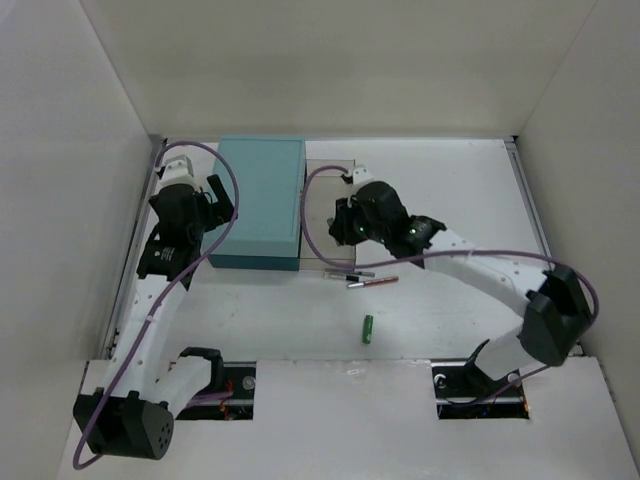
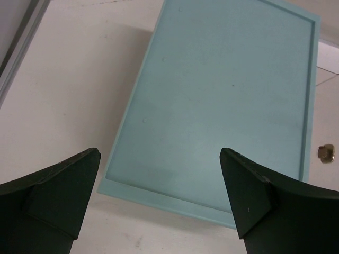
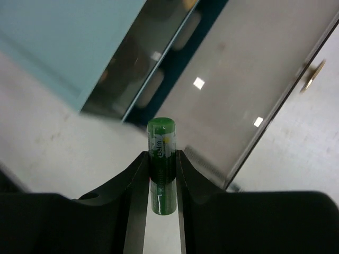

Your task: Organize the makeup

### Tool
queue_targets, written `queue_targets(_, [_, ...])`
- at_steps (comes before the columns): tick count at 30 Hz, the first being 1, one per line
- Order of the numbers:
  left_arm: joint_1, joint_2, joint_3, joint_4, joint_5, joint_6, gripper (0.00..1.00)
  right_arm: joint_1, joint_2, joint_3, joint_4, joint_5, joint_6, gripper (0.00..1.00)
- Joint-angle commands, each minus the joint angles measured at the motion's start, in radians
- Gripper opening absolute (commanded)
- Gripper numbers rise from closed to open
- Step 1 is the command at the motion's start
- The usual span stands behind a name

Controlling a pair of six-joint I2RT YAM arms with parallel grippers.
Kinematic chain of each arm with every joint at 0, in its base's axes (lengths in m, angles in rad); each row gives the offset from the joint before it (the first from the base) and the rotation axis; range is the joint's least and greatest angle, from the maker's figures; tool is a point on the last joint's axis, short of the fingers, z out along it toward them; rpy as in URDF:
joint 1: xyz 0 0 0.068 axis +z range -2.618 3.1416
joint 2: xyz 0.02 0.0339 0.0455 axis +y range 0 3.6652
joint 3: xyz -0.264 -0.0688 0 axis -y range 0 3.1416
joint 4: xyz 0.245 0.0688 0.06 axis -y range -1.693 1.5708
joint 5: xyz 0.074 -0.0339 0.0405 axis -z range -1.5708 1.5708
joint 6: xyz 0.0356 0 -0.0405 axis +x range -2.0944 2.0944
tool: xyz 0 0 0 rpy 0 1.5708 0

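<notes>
1. Teal box (image 1: 260,200): rectangular, with a flat matte lid, upper centre of the top view. A glossy clear open drawer sticks out just to its right.
2. Right gripper (image 3: 161,156): pinched narrow on a smooth round green stick (image 3: 160,135), over the drawer's edge.
3. Left gripper (image 2: 160,159): spread wide, holding nothing, over the box's left side.
4. Thin pencils (image 1: 365,278) lie just below the drawer, and a second green stick (image 1: 368,328) lies on the white table (image 1: 450,180), lower centre.
</notes>
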Motion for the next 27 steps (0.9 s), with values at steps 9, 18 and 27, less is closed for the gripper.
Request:
queue_targets(9, [0.035,0.017,0.007,0.028,0.012,-0.01,1.0,-0.125,0.291,0.223,0.034,-0.078,-0.008,0.37])
queue_targets(18, [0.049,0.022,-0.005,0.03,0.013,-0.011,1.0,-0.142,0.152,0.107,0.031,-0.036,0.06,0.67])
queue_targets(27, [0.051,0.028,-0.011,0.043,0.013,-0.026,1.0,-0.191,-0.17,-0.295,-0.169,0.18,0.538,0.69])
